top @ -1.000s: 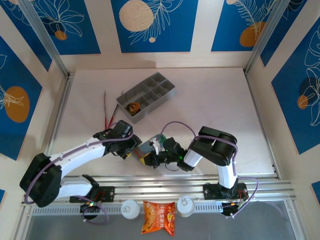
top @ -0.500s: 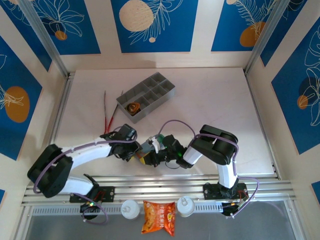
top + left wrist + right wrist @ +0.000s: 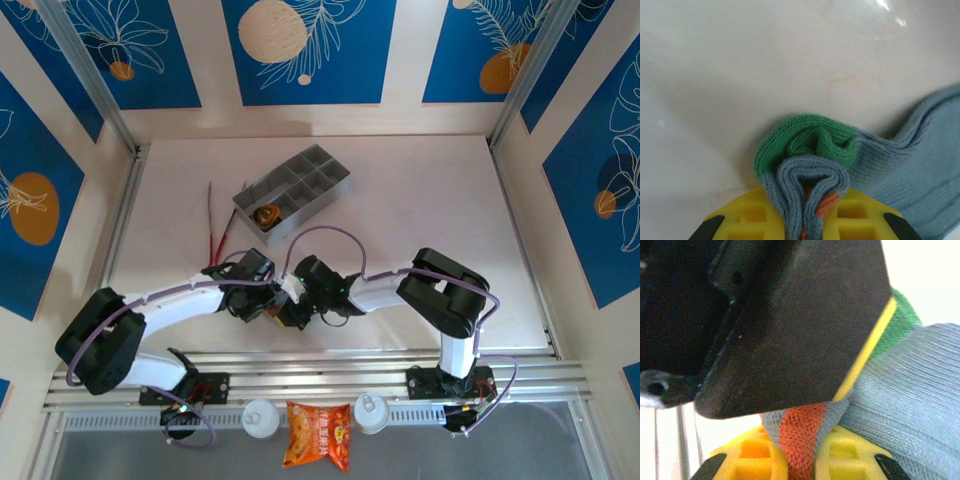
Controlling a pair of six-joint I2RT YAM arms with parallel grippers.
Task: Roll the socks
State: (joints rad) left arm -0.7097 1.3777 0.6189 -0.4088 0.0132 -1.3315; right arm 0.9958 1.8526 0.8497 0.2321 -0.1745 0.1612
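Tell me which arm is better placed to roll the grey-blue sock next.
Left, probably. The left gripper pinches the grey-blue sock at its bunched green toe, with the sock's free length lying on the table beside it. The right gripper clamps the orange band, crowded by the left gripper's body.

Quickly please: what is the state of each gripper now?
Left gripper: closed, pinching the grey-blue sock near its green toe.
Right gripper: closed on the same sock, at its orange band.
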